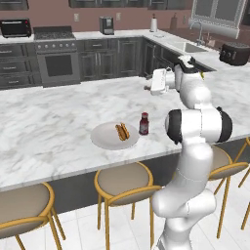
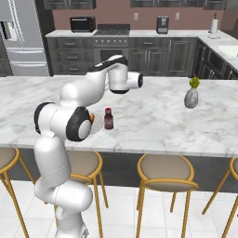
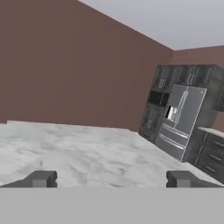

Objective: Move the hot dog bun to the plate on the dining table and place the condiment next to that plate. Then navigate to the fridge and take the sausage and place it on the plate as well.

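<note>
1. One plate [image 1: 105, 139] lies on the marble table [image 1: 49, 122], with one bun [image 1: 122, 131] on it.
2. One sauce bottle [image 1: 144, 123] stands just beside the plate's right rim; so the first two steps look done.
3. The gripper [image 3: 111, 179] hangs above the table, jaws spread, holding nothing.
4. One fridge [image 3: 179, 120] shows across the room; I judge driving there for the sausage comes next.

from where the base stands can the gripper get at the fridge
Probably not. The fridge stands against the far wall past the marble counter, and the open gripper only hangs over that counter facing it. The base likely has to drive there first.
</note>
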Controlling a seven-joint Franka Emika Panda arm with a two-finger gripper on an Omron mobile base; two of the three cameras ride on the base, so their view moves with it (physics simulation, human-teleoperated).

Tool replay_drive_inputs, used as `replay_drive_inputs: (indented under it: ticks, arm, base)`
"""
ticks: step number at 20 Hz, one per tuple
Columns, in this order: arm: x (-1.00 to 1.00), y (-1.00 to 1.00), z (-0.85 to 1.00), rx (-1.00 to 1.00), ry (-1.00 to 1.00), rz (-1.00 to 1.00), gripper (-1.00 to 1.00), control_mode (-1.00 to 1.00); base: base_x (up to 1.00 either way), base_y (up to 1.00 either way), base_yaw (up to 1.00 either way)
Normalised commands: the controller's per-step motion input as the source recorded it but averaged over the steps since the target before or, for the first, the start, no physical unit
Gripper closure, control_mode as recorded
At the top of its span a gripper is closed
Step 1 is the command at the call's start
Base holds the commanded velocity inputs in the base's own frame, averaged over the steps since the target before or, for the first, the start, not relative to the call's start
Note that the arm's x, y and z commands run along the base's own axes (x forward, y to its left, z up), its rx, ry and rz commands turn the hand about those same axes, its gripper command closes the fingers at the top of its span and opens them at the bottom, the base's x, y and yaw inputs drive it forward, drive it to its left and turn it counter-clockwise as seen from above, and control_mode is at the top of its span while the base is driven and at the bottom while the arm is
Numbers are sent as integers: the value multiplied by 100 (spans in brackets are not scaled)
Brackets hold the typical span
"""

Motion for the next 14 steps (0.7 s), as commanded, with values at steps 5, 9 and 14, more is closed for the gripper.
replay_drive_inputs:
  ticks: [5, 9, 14]
  arm:
    - [-83, 25, 81, -4, 19, -21, -100, -100]
    - [-100, 1, 38, 0, 38, -37, -100, -100]
    - [-100, 10, 3, 0, 40, -43, -100, -100]
  base:
    - [0, 0, 0]
    - [0, 0, 0]
    - [0, 0, 0]
